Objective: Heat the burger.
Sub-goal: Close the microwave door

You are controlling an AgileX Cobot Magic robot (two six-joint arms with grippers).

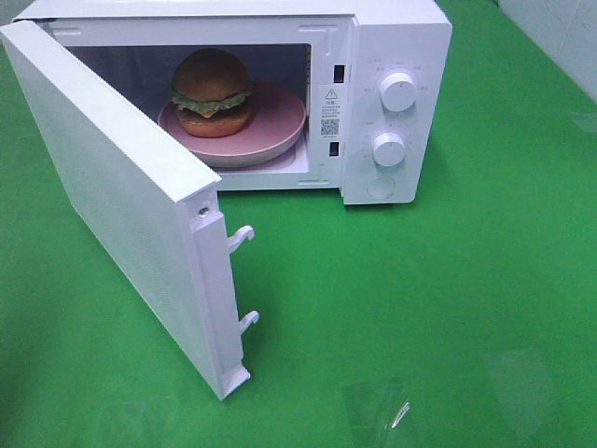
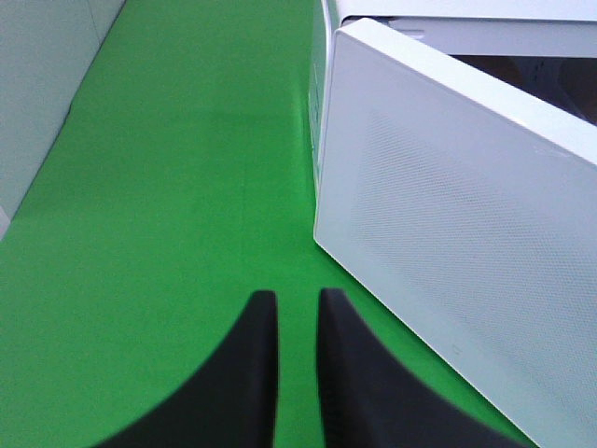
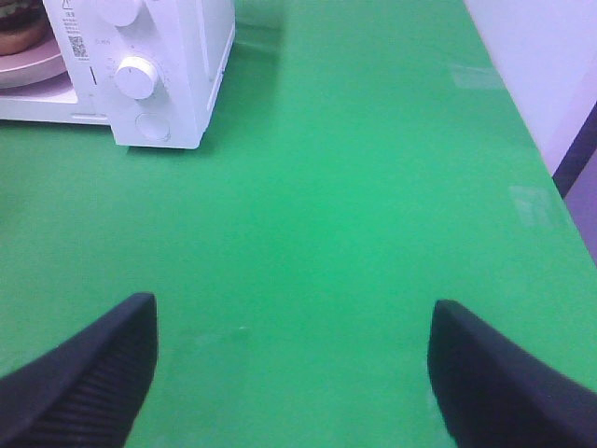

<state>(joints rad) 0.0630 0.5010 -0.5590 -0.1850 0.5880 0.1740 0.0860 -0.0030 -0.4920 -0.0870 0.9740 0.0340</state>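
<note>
We are looking down on a white microwave [image 1: 392, 56] that is standing at the twelve o'clock end of the green table [image 1: 420, 308]. Its door [image 1: 112, 196] is hanging wide open, swinging out from the cabinet toward five o'clock, with two latch hooks sticking out of its free edge. The burger [image 1: 211, 89] is sitting inside the cavity on a pink plate [image 1: 280, 126], toward the plate's ten o'clock side, upright, with lettuce and cheese showing under the bun. Two round knobs, an upper knob [image 1: 398, 91] and a lower knob [image 1: 389, 149], are sitting on the control panel at three o'clock of the cavity.

Neither arm is showing in the high view. In the left wrist view, the left gripper [image 2: 298, 317] is hovering over bare green cloth beside the outer face of the door, its fingers nearly together, with only a thin strip of green between them, clenching nothing. In the right wrist view, the right gripper [image 3: 294, 327] is hanging released, its fingers spread wide over the table and holding nothing, well apart from the microwave's panel.
</note>
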